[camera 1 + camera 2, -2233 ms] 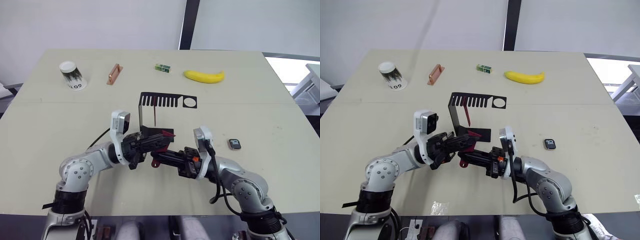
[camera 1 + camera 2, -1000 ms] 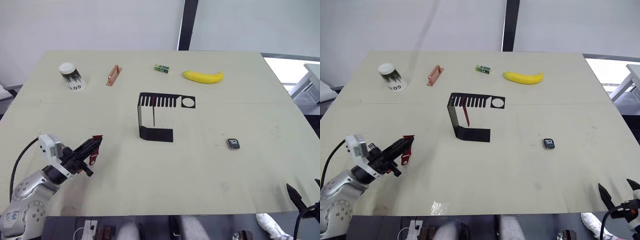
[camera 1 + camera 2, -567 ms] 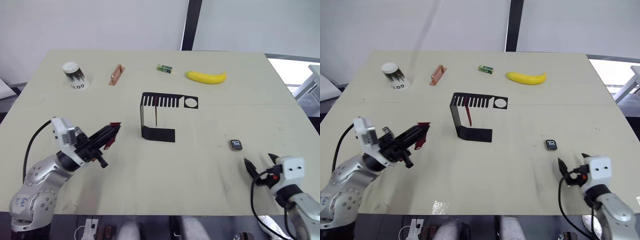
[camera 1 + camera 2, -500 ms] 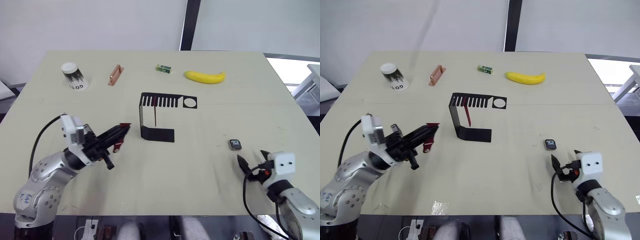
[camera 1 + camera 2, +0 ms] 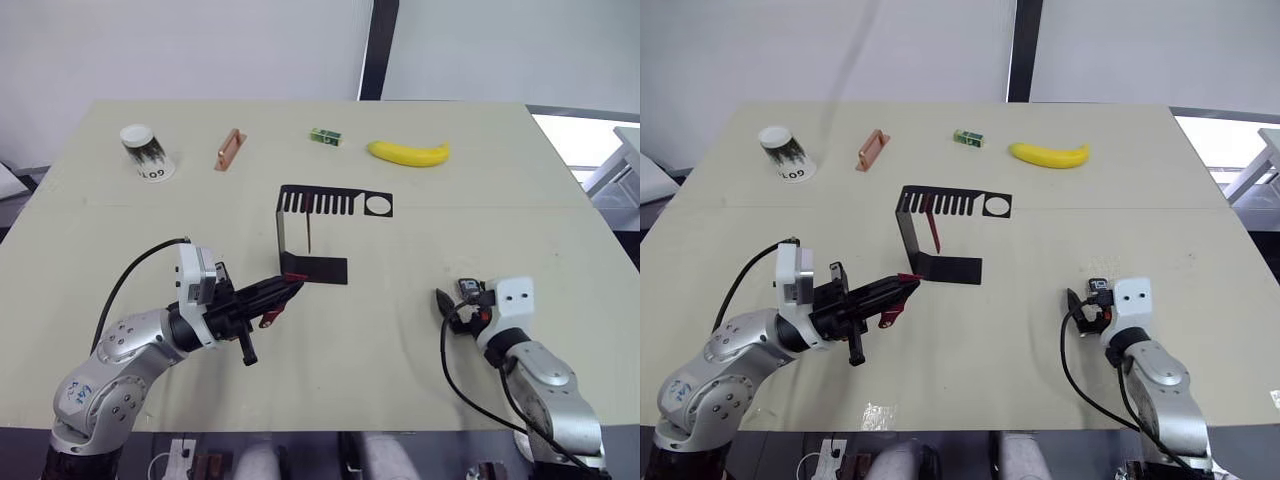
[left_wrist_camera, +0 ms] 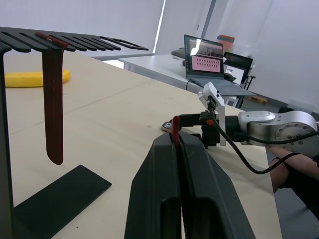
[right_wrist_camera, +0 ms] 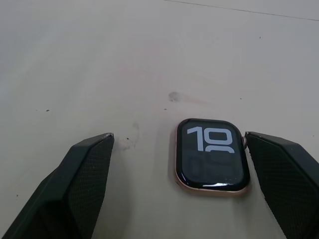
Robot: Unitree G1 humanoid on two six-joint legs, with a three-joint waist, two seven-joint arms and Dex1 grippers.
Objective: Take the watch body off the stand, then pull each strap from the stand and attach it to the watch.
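My left gripper is shut on a dark red strap, held above the table just left of the stand's base. The black stand rises mid-table with the other dark red strap hanging from its slotted top. In the left wrist view the held strap shows edge-on between the fingers. The watch body lies flat on the table, screen lit, between the fingers of my open right gripper, close to one finger. From the head camera the watch body sits at the right gripper.
Along the far side of the table stand a paper cup, an orange-brown handle piece, a small green box and a banana. A person's hand shows beyond the table's edge near the right arm.
My left arm swung in from the table's left side toward the stand's base, still carrying the strap. My right arm came up from the front right corner to straddle the watch body.
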